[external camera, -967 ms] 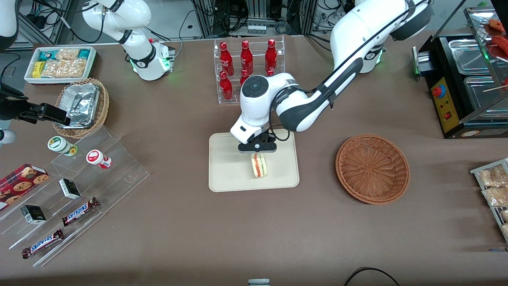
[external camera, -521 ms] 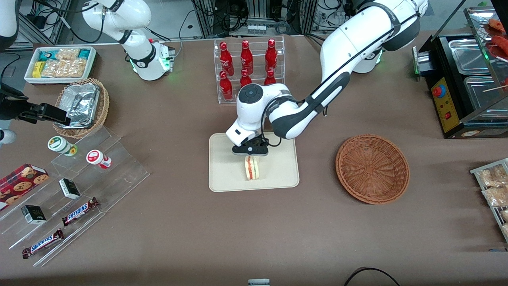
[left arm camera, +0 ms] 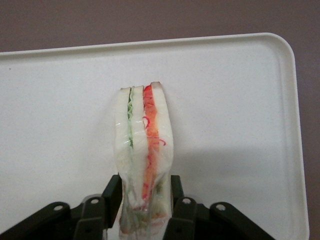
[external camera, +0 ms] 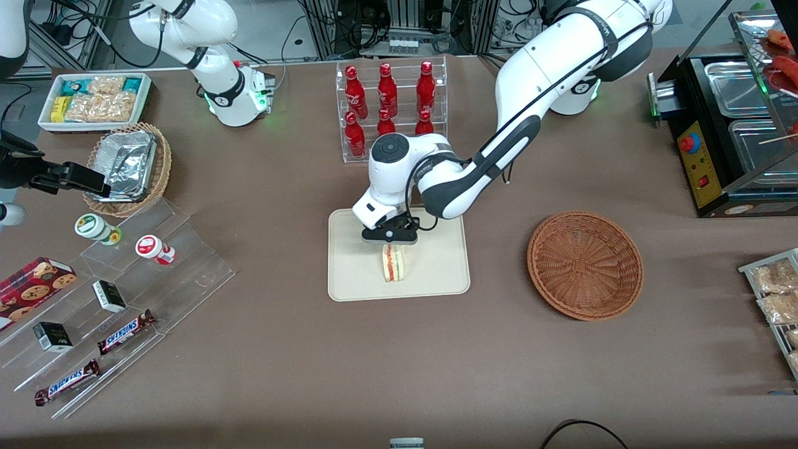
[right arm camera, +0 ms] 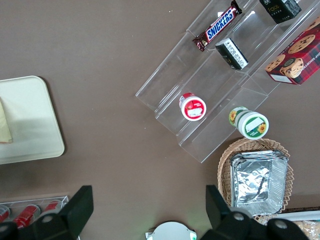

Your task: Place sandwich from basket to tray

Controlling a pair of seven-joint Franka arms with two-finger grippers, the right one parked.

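Note:
The sandwich [external camera: 393,263] is a white wedge with red and green filling, standing on edge over the middle of the cream tray [external camera: 436,274]. My left gripper [external camera: 392,244] is opening around the end of it that is farther from the front camera. In the left wrist view the black fingers [left arm camera: 111,192] stand on both sides of the sandwich [left arm camera: 143,135] over the tray [left arm camera: 240,100]. I cannot tell whether the sandwich touches the tray. The reddish-brown basket [external camera: 585,265] is empty and lies beside the tray, toward the working arm's end.
A clear rack of red bottles [external camera: 386,106] stands farther from the front camera than the tray. A tan basket with foil trays [external camera: 128,165], a white snack bin [external camera: 93,100] and a clear stepped shelf [external camera: 124,293] lie toward the parked arm's end. A black food warmer [external camera: 735,125] is at the working arm's end.
My gripper has carried the sandwich a little across the tray toward the parked arm's end and turned it slightly. The grip has begun to open.

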